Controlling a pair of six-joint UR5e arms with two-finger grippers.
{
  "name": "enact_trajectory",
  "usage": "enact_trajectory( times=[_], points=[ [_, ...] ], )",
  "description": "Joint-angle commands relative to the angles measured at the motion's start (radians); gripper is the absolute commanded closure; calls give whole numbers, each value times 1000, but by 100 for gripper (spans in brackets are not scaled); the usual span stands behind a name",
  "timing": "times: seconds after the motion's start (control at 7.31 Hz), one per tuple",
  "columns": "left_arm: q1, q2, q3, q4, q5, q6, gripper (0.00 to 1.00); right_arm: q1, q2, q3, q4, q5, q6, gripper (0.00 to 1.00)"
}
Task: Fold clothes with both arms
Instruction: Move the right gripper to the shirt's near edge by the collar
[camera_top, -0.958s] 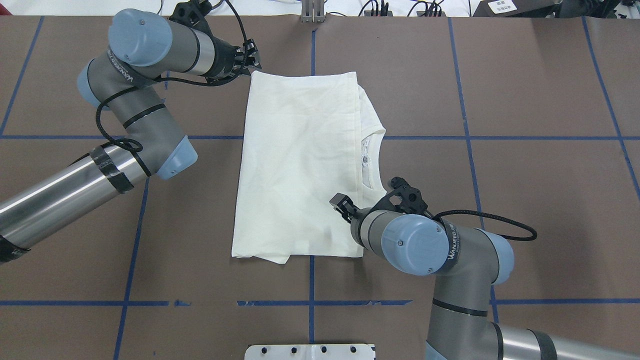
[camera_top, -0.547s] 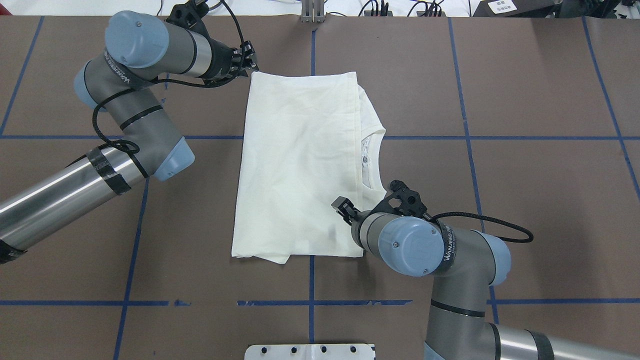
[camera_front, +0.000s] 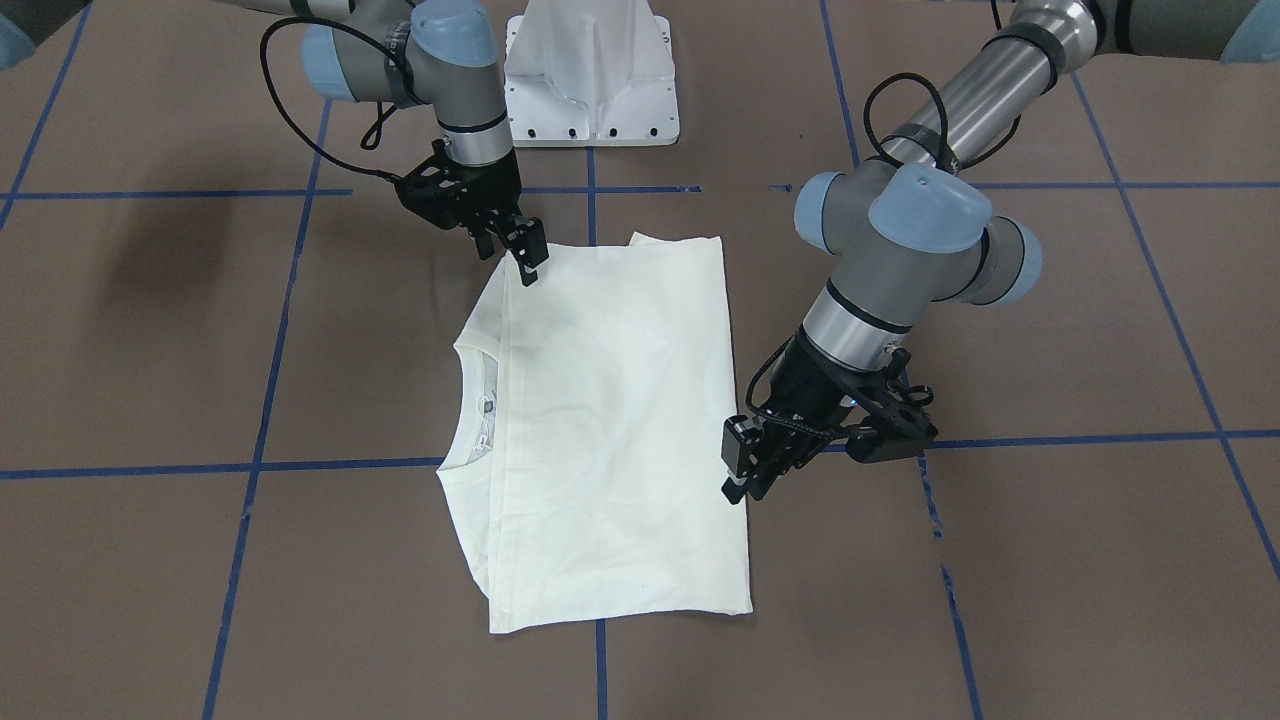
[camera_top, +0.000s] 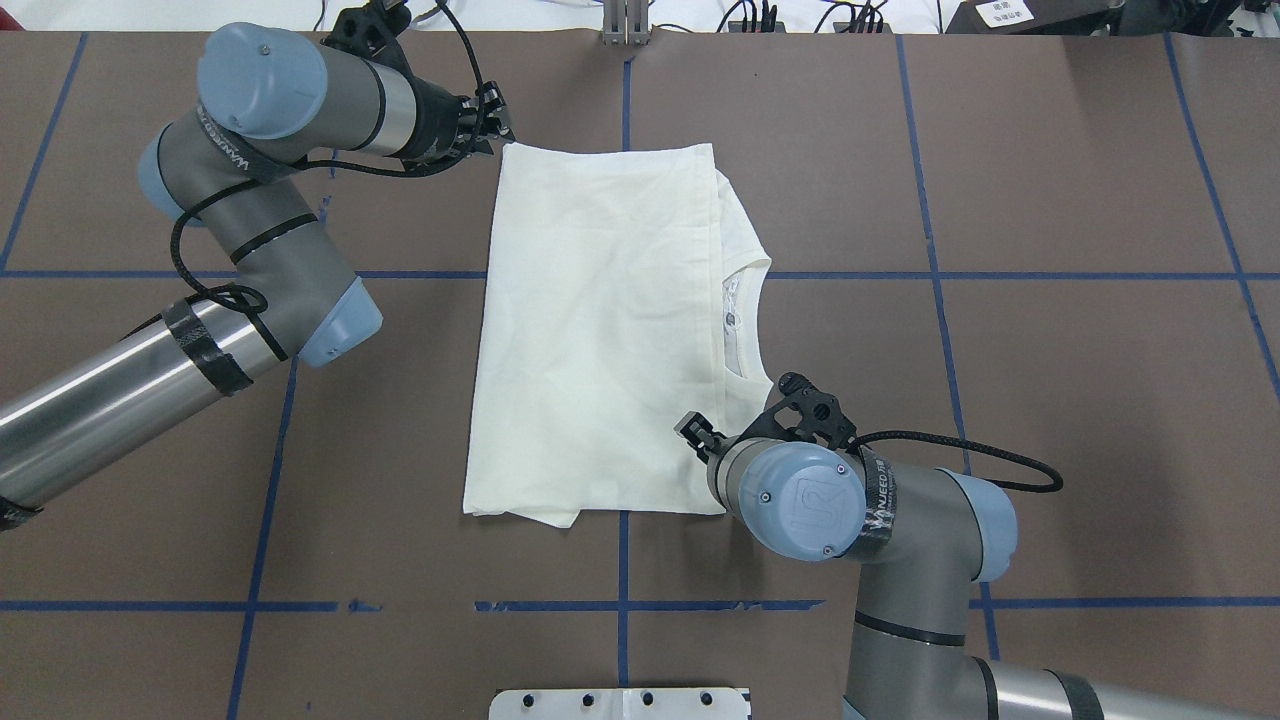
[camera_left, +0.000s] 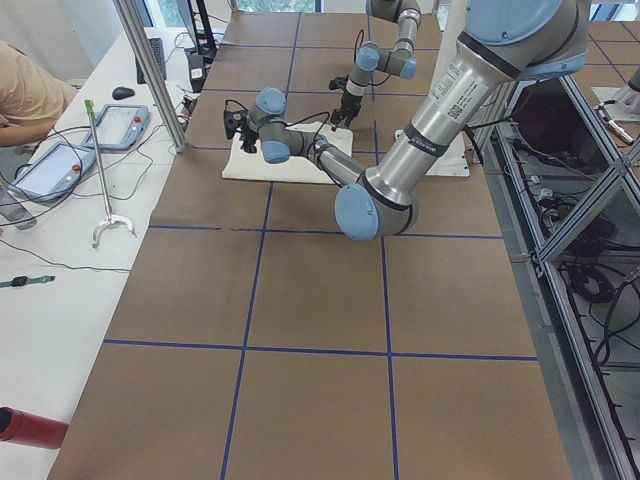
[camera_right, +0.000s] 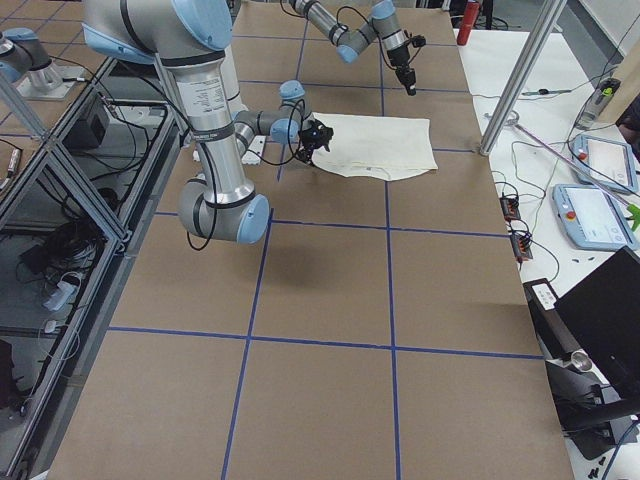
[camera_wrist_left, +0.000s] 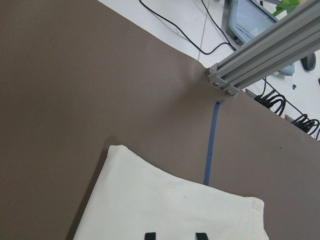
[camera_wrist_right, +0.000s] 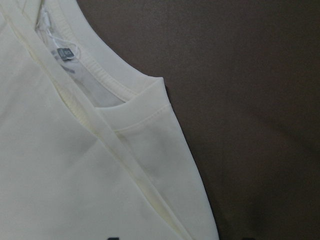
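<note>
The cream shirt (camera_top: 600, 330) lies folded flat on the brown table, plain side up, its ribbed collar (camera_top: 745, 320) showing at the right edge. My left gripper (camera_top: 492, 118) hovers open just off the shirt's far left corner, holding nothing; it also shows in the front view (camera_front: 738, 478). The left wrist view looks down on that corner (camera_wrist_left: 165, 210). My right gripper (camera_top: 697, 432) hangs open over the shirt's near right part, beside the collar, and shows again from the front (camera_front: 527, 262). The right wrist view has collar and fold edges (camera_wrist_right: 100, 70) close below. The cat print is hidden.
The white pedestal base (camera_top: 620, 703) sits at the table's near edge. Blue tape lines (camera_top: 930, 275) cross the brown mat. An aluminium post (camera_wrist_left: 260, 55) stands past the far edge. A side bench with tablets (camera_left: 125, 120) and a person's arm (camera_left: 20, 90) lies beyond.
My left gripper has hardly moved, still just off the shirt's far corner. My right gripper has slid slightly toward the robot. The shirt has not moved.
</note>
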Motion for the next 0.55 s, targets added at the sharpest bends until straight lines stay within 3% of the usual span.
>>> enact_trajectory(
  times=[0.0,0.14,0.27,0.41],
  points=[
    [0,9,-15,1,2,0,62,-6,-1,-2,-2,2,0,24],
    [0,11,-15,0,3,0,62,-11,-1,-2,-2,4,0,32],
    [2,11,-15,1,3,0,62,-15,-1,5,-3,4,3,50],
    [2,11,-15,1,3,-2,62,-23,-6,3,-2,4,3,79]
  ],
)
